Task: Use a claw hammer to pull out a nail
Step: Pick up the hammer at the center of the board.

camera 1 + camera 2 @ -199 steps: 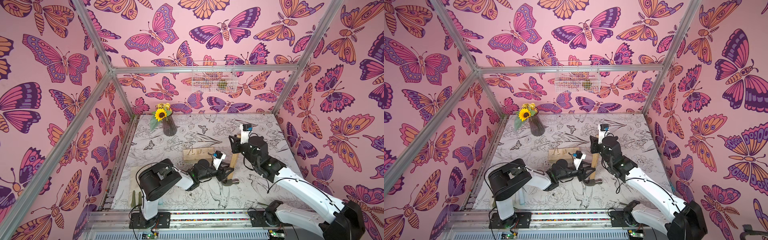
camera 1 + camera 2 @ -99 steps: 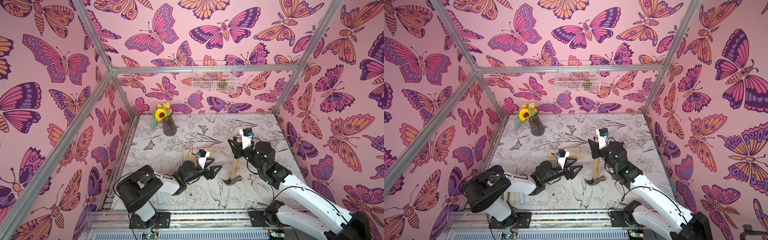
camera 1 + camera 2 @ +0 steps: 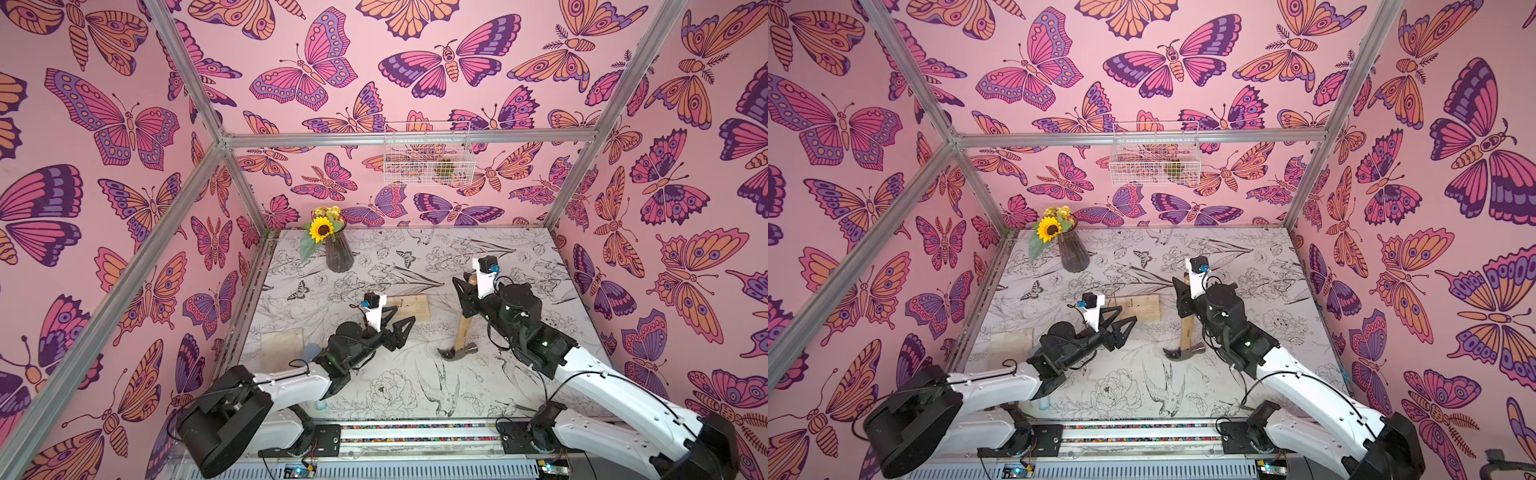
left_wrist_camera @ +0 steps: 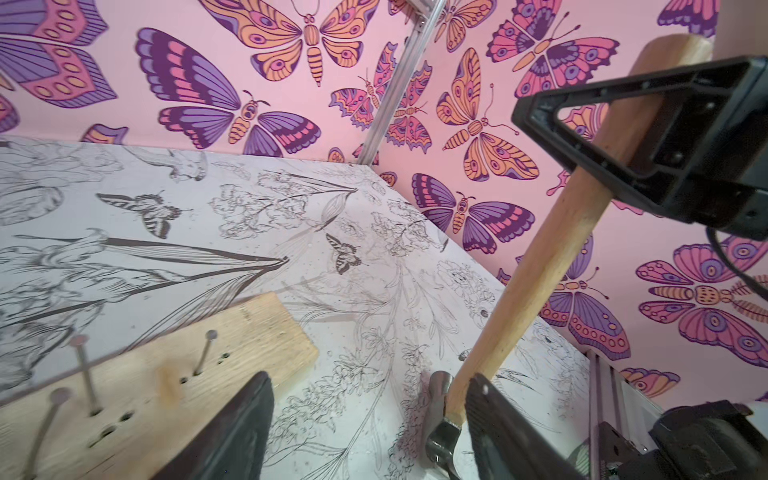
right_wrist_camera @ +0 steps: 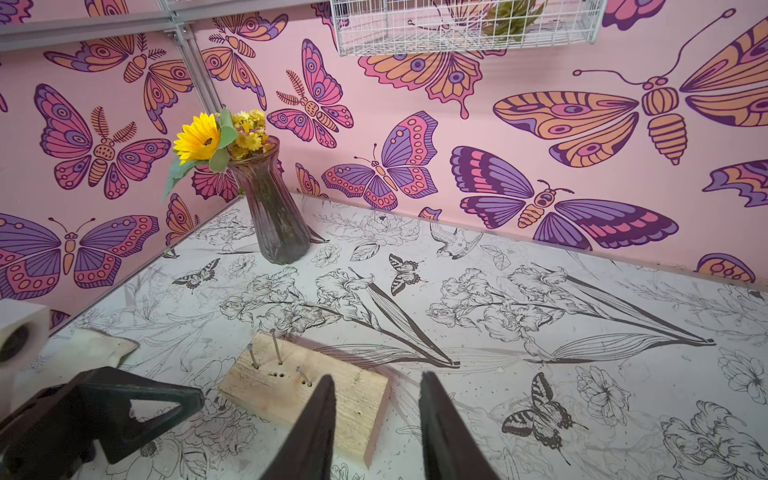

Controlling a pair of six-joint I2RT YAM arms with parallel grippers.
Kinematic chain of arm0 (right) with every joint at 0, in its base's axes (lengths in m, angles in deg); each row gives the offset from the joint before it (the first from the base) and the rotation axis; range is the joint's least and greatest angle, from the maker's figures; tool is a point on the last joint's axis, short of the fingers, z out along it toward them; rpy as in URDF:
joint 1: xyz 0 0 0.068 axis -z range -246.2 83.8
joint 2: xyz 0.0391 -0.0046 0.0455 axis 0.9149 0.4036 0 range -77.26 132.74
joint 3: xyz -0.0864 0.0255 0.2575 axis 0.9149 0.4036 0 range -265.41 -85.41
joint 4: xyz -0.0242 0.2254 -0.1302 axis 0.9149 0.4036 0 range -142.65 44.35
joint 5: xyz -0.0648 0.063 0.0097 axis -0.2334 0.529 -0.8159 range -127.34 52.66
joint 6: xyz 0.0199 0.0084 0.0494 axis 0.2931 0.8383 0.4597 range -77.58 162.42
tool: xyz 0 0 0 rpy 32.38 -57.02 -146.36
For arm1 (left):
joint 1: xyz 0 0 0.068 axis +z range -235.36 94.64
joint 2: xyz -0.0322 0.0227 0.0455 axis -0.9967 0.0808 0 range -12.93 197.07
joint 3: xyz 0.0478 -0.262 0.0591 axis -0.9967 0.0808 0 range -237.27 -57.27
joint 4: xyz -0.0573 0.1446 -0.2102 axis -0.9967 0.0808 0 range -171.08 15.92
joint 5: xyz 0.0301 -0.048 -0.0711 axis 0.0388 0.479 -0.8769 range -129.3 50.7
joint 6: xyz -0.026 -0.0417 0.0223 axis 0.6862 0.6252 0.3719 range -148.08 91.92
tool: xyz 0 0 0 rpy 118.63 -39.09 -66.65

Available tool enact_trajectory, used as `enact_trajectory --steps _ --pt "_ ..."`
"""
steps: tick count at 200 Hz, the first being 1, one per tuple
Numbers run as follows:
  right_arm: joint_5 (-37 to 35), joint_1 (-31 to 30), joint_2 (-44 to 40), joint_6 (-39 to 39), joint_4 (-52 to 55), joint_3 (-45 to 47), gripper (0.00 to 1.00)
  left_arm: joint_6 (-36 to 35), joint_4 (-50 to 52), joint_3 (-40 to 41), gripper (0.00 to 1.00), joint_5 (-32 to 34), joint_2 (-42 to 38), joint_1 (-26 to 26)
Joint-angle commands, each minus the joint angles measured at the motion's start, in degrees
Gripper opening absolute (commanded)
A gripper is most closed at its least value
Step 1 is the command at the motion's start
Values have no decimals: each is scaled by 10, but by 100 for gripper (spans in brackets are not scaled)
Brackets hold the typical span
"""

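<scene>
The claw hammer (image 3: 460,328) hangs tilted, its steel head (image 3: 1183,352) in the air above the table and its wooden handle (image 4: 561,232) leaning up. My right gripper (image 3: 467,291) is shut on the handle's upper end; in the right wrist view the right gripper (image 5: 376,375) shows no handle between its tips. My left gripper (image 3: 401,322) hangs open and empty between the hammer head (image 4: 440,415) and the wood block (image 3: 411,307). Three nails (image 5: 274,351) stick up from the block (image 4: 166,374). In its own view the left gripper (image 4: 370,376) has table between its fingers.
A vase of sunflowers (image 3: 338,257) stands at the back left. A wire basket (image 3: 426,160) hangs on the back wall. A flat pale board (image 3: 281,347) lies front left, with a pale-blue thing (image 3: 309,353) partly hidden under my left arm.
My left gripper has opened and drawn back to the left, away from the hammer head and toward the wood block. The right gripper keeps hold of the handle.
</scene>
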Motion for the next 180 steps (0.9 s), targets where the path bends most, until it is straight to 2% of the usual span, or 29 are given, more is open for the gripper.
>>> enact_trajectory --steps 1,25,61,97,135,180 --pt "-32 -6 2 2 -73 -64 0 -21 79 12 75 30 -42 7" --pt "-39 -8 19 8 -67 -97 0 -23 126 16 76 59 -83 18" --pt "-64 -13 58 1 -51 -165 0 1 182 15 76 67 -115 63" --pt "-128 -40 126 -31 -55 -246 0 28 231 12 76 80 -126 118" --pt "-180 -71 232 -109 -104 -320 0 69 232 4 74 32 -104 183" --pt "-218 -77 323 -146 -132 -380 0 77 219 1 73 8 -88 194"
